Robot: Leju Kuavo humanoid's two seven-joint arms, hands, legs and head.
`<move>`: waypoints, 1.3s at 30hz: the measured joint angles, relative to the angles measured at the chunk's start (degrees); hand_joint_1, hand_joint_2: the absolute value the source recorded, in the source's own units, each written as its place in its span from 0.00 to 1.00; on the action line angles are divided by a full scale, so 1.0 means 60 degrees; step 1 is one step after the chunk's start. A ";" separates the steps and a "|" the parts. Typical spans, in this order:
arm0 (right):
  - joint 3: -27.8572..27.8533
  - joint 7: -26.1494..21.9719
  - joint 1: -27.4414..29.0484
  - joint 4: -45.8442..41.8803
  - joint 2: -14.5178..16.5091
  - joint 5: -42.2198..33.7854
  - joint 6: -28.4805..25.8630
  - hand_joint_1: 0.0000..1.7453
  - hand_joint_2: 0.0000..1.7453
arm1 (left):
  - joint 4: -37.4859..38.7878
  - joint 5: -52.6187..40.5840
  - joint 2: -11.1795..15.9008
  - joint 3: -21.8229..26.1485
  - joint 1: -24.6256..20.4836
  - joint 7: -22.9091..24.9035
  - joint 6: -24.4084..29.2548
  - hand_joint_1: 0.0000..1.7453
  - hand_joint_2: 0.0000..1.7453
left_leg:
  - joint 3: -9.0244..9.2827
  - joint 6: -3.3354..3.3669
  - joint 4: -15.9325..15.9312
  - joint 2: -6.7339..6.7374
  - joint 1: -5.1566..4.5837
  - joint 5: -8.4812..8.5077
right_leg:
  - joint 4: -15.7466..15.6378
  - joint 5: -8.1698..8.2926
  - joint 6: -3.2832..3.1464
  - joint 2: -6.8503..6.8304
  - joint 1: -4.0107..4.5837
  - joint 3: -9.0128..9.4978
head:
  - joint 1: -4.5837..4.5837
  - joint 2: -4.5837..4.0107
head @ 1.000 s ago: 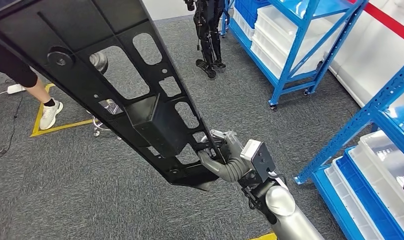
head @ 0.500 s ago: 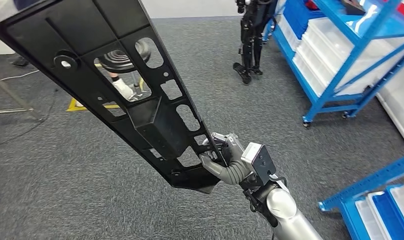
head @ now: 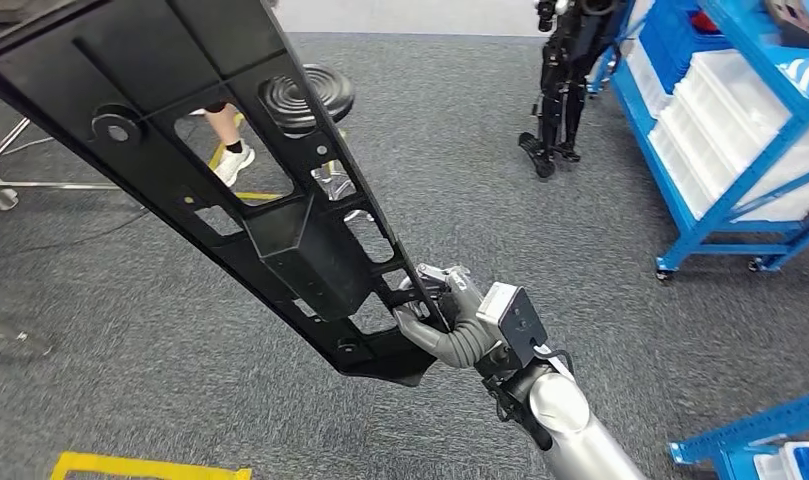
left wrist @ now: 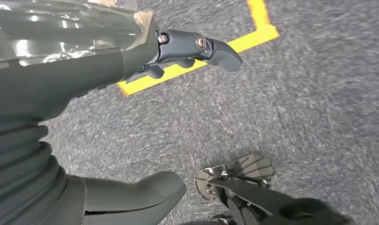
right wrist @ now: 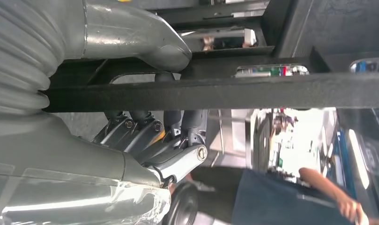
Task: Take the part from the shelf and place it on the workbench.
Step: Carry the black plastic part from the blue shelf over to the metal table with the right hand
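— What is carrying everything here?
— A grey carpet floor (head: 160, 400) is lying under the whole scene. Yellow tape (head: 145, 467) is running along it, well off from the right hand (head: 448, 315) fingers.
— And what is standing on it?
— A black round stool (head: 305, 95) is standing beyond those fingers. A blue shelf rack (head: 720, 120) with white bins is resting on castors, and another robot's dark legs (head: 558, 90) are standing just beside it.

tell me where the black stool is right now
In the head view the black stool stands on the grey carpet behind the long black part, its ribbed seat showing through the part's openings, upper left of centre.
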 joint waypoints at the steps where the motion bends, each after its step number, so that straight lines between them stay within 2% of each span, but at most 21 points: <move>1: -0.0002 0.0000 -0.0003 0.0000 0.0002 0.0002 0.0000 1.00 1.00 | -0.0002 0.0000 0.0000 0.0001 -0.0006 0.0011 0.0001 0.00 1.00 | 0.0366 0.0012 -0.0649 0.0268 -0.0023 0.0203 | 0.0003 -0.0022 0.0021 -0.0108 0.0024 0.0015 | -0.0002 0.0000; 3: -0.0006 -0.0002 -0.0011 -0.0001 0.0002 0.0006 0.0002 1.00 1.00 | -0.0005 0.0000 0.0003 0.0003 -0.0027 0.0026 0.0003 0.00 1.00 | 0.0885 0.0096 -0.1524 0.0626 -0.0100 0.0404 | 0.0010 -0.0072 0.0101 -0.0306 0.0103 0.0048 | 0.0024 0.0000; 4: -0.0005 -0.0003 -0.0010 -0.0001 0.0004 0.0011 0.0006 1.00 1.00 | -0.0008 0.0000 0.0004 0.0004 -0.0038 0.0028 0.0004 0.00 1.00 | 0.0945 0.0145 -0.1649 0.0673 -0.0153 0.0389 | 0.0005 -0.0091 0.0144 -0.0408 0.0135 0.0066 | 0.0042 0.0000; 6: -0.0005 -0.0007 -0.0014 -0.0003 0.0024 0.0040 0.0025 1.00 1.00 | -0.0008 -0.0002 0.0012 0.0004 -0.0040 0.0055 0.0009 0.00 1.00 | 0.0963 0.0278 -0.1708 0.0391 -0.0177 0.0447 | -0.0020 -0.0120 0.0240 -0.0581 0.0137 0.0097 | 0.0065 0.0000; 8: -0.0005 -0.0018 -0.0028 -0.0003 0.0052 0.0069 0.0045 1.00 1.00 | -0.0006 -0.0002 0.0018 0.0004 -0.0035 0.0098 0.0020 0.00 1.00 | 0.1041 0.0405 -0.1827 0.0138 -0.0142 0.0529 | 0.0254 -0.0290 0.0311 -0.0195 0.0099 0.0007 | 0.0084 -0.0001; 10: -0.0005 -0.0029 -0.0027 0.0006 0.0058 0.0074 0.0101 1.00 1.00 | -0.0005 0.0013 0.0023 0.0005 -0.0060 0.0117 0.0039 0.00 1.00 | 0.1078 0.0491 -0.1882 -0.0122 -0.0108 0.0577 | 0.1266 -0.0707 0.0268 0.0454 0.0048 -0.0481 | 0.0138 -0.0001; 12: 0.0008 -0.0025 -0.0009 0.0042 0.0045 0.0081 0.0190 1.00 1.00 | -0.0005 0.0061 0.0024 0.0007 -0.0072 0.0108 0.0076 0.00 1.00 | 0.1063 0.0524 -0.1880 -0.0434 -0.0098 0.0586 | 0.2462 -0.1072 0.0245 0.0692 0.0029 -0.1141 | 0.0169 0.0000; 13: 0.0022 -0.0020 -0.0006 0.0066 0.0043 0.0085 0.0227 1.00 1.00 | -0.0005 0.0086 0.0017 0.0007 -0.0054 0.0094 0.0096 0.00 1.00 | 0.1064 0.0524 -0.1877 -0.0595 -0.0098 0.0587 | 0.2690 -0.1075 0.0286 0.0728 0.0024 -0.1302 | 0.0171 0.0000; 14: 0.0040 -0.0015 -0.0014 0.0090 0.0049 0.0088 0.0258 1.00 1.00 | -0.0006 0.0110 0.0009 0.0007 -0.0029 0.0076 0.0115 0.00 1.00 | 0.1075 0.0523 -0.1874 -0.0751 -0.0097 0.0587 | 0.2539 -0.0923 0.0358 0.0761 0.0021 -0.1278 | 0.0170 0.0000; 17: 0.0095 -0.0009 -0.0084 0.0119 0.0089 0.0088 0.0318 1.00 1.00 | -0.0007 0.0159 -0.0026 0.0007 0.0007 0.0042 0.0138 0.00 1.00 | 0.1093 0.0470 -0.1847 -0.1188 -0.0095 0.0579 | 0.0674 -0.0081 0.0514 0.1217 -0.0026 -0.0450 | 0.0168 0.0000; 19: 0.0133 -0.0004 -0.0122 0.0132 0.0119 0.0088 0.0344 1.00 1.00 | -0.0004 0.0184 -0.0044 0.0009 0.0018 0.0043 0.0144 0.00 1.00 | 0.1041 0.0363 -0.1838 -0.1420 -0.0094 0.0591 | 0.0004 0.0151 0.0443 0.1446 -0.0026 -0.0124 | 0.0158 0.0000; 21: 0.0165 0.0003 -0.0148 0.0141 0.0170 0.0089 0.0357 1.00 1.00 | 0.0004 0.0194 -0.0037 0.0011 0.0068 0.0043 0.0151 0.00 1.00 | 0.0988 0.0236 -0.1869 -0.1610 -0.0066 0.0625 | -0.0063 0.0184 0.0325 0.1267 -0.0029 -0.0087 | 0.0158 0.0000; 23: 0.0185 0.0010 -0.0195 0.0142 0.0241 0.0088 0.0361 1.00 1.00 | 0.0013 0.0193 -0.0042 0.0009 0.0114 0.0035 0.0160 0.00 1.00 | 0.0865 0.0137 -0.1666 -0.1314 -0.0076 0.0475 | -0.0144 0.0225 0.0187 0.1044 -0.0087 -0.0040 | 0.0127 0.0000; 26: 0.0193 0.0015 -0.0231 0.0159 0.0297 0.0088 0.0363 1.00 1.00 | 0.0017 0.0197 -0.0050 0.0010 0.0100 0.0028 0.0172 0.00 1.00 | 0.0090 0.0017 -0.0125 -0.0372 -0.0073 -0.0320 | -0.0197 0.0218 0.0016 0.0645 -0.0077 0.0005 | 0.0045 0.0000; 28: 0.0207 0.0021 -0.0228 0.0195 0.0299 0.0096 0.0367 1.00 1.00 | 0.0017 0.0198 -0.0053 0.0010 0.0108 0.0028 0.0173 0.00 1.00 | -0.0360 -0.0050 0.0696 -0.0185 -0.0018 -0.0541 | -0.0193 0.0189 -0.0009 0.0367 -0.0050 0.0010 | 0.0044 0.0000; 29: 0.0219 0.0025 -0.0228 0.0213 0.0303 0.0099 0.0370 1.00 1.00 | 0.0017 0.0197 -0.0055 0.0010 0.0116 0.0028 0.0173 0.00 1.00 | -0.0339 -0.0075 0.0620 -0.0141 0.0011 -0.0400 | -0.0191 0.0175 -0.0009 0.0238 -0.0050 0.0016 | 0.0043 0.0000; 31: 0.0240 0.0029 -0.0233 0.0232 0.0312 0.0102 0.0378 1.00 1.00 | 0.0017 0.0198 -0.0047 0.0011 0.0123 0.0028 0.0173 0.00 1.00 | 0.0261 -0.0102 -0.0525 0.0122 0.0051 0.0201 | -0.0187 0.0128 0.0036 0.0006 -0.0045 0.0054 | 0.0040 0.0000; 33: 0.0243 0.0029 -0.0252 0.0236 0.0316 0.0101 0.0383 1.00 1.00 | 0.0016 0.0199 -0.0038 0.0011 0.0103 0.0023 0.0174 0.00 1.00 | 0.0849 -0.0046 -0.1607 0.0453 0.0019 0.0584 | -0.0183 0.0063 0.0136 -0.0180 0.0023 0.0103 | 0.0055 0.0000; 34: 0.0247 0.0030 -0.0266 0.0237 0.0319 0.0101 0.0386 1.00 1.00 | 0.0016 0.0202 -0.0037 0.0011 0.0096 0.0016 0.0175 0.00 1.00 | 0.0954 0.0013 -0.1813 0.0511 -0.0016 0.0616 | -0.0186 0.0037 0.0191 -0.0262 0.0055 0.0129 | 0.0067 0.0000; 37: 0.0269 0.0039 -0.0308 0.0238 0.0356 0.0099 0.0404 1.00 1.00 | 0.0019 0.0212 -0.0035 0.0011 0.0119 -0.0005 0.0176 0.00 1.00 | 0.0968 0.0237 -0.1887 0.0196 -0.0080 0.0628 | -0.0206 -0.0030 0.0370 -0.0447 0.0058 0.0214 | 0.0095 -0.0001; 39: 0.0285 0.0047 -0.0336 0.0238 0.0384 0.0097 0.0424 1.00 1.00 | 0.0021 0.0218 -0.0040 0.0011 0.0134 -0.0014 0.0173 0.00 1.00 | 0.1038 0.0374 -0.1966 -0.0020 -0.0040 0.0680 | 0.0242 -0.0300 0.0400 -0.0037 0.0027 0.0046 | 0.0117 -0.0003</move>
